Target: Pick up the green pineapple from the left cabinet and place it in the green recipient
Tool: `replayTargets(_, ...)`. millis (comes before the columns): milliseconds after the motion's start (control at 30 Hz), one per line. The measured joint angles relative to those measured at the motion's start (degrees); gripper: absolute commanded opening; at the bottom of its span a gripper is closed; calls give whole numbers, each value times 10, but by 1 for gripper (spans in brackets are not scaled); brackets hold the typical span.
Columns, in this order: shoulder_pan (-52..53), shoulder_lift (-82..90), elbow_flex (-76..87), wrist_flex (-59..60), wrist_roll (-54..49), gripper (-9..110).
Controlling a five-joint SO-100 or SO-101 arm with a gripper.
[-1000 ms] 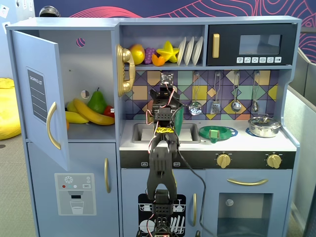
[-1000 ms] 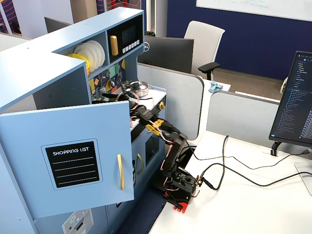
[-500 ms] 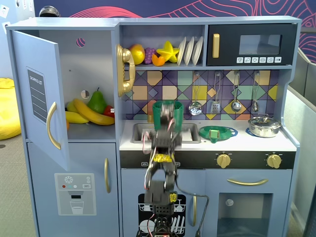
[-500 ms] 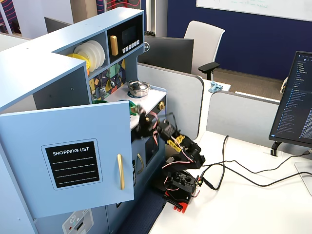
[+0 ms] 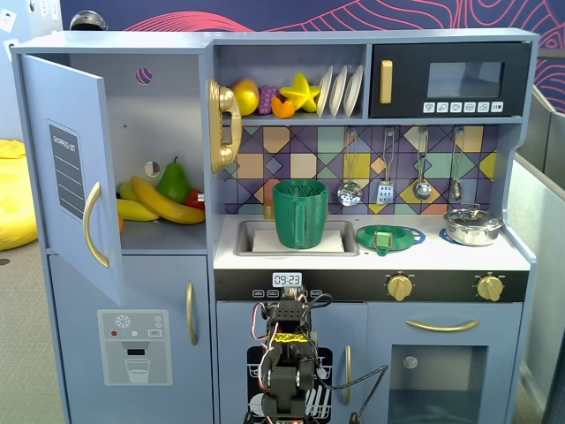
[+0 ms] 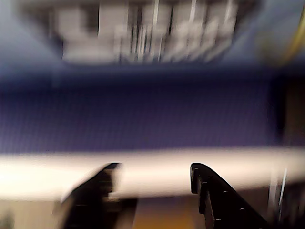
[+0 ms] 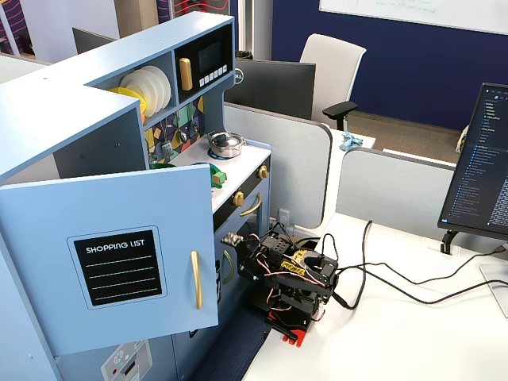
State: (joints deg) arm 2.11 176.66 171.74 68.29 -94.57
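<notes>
Standing open, left cabinet (image 5: 132, 159) door (image 5: 75, 177) swung wide.

Office room, evenly lit. Far side: dark navy wall (image 7: 381, 71) with a white whiteboard (image 7: 413, 12) along its top. Below it, a white padded office chair with black armrest (image 7: 333, 67). Grey fabric desk partitions (image 7: 294, 167) standing between desks. Near right: a white table (image 7: 397, 317) crossed by black cables, a black computer monitor (image 7: 480, 167) at its right edge. Far left, in a fixed view: a yellow beanbag (image 5: 16, 194) on grey carpet (image 5: 22, 353).
</notes>
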Motion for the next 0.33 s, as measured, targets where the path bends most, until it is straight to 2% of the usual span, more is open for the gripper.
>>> replayTargets(133, -8, 47, 1, 83, 33, 2)
replayTargets(333, -9, 58, -4, 90, 89, 2)
